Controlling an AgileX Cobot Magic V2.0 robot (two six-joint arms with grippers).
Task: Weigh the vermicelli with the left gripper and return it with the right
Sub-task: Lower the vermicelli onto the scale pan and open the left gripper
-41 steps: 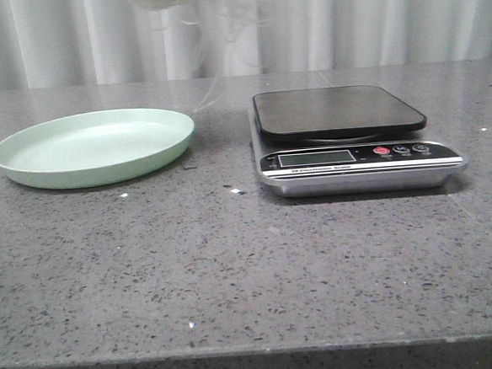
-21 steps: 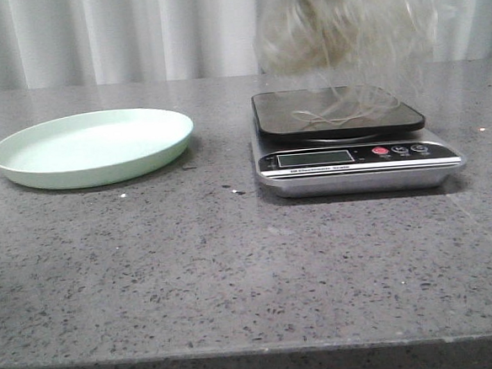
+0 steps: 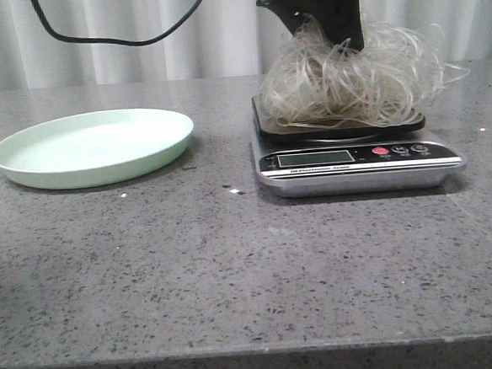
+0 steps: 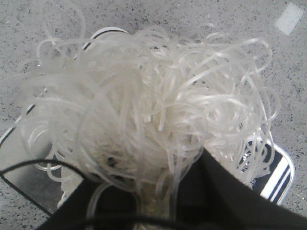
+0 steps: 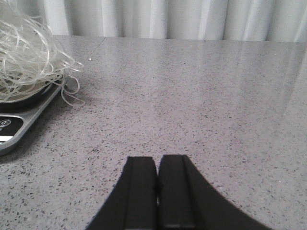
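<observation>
Left gripper (image 3: 337, 39) fingertips were buried in vermicelli (image 3: 353, 80) on the scale (image 3: 359, 164); grip state unreadable. Arm reached down from above. Right gripper (image 5: 157, 184) was pressed together, empty.

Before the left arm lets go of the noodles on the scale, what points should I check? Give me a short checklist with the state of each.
1. Vermicelli rests on the scale platform: ok.
2. Left pincer open: cannot tell, its fingers are buried in the strands.
3. Strands kept inside the platform edge: not ok, loops hang past the right side.
4. Scale display readable: cannot tell, no digits visible.
5. Green plate free for the return: ok.
6. Right pincer clear of the scale, jaws together: ok.
</observation>
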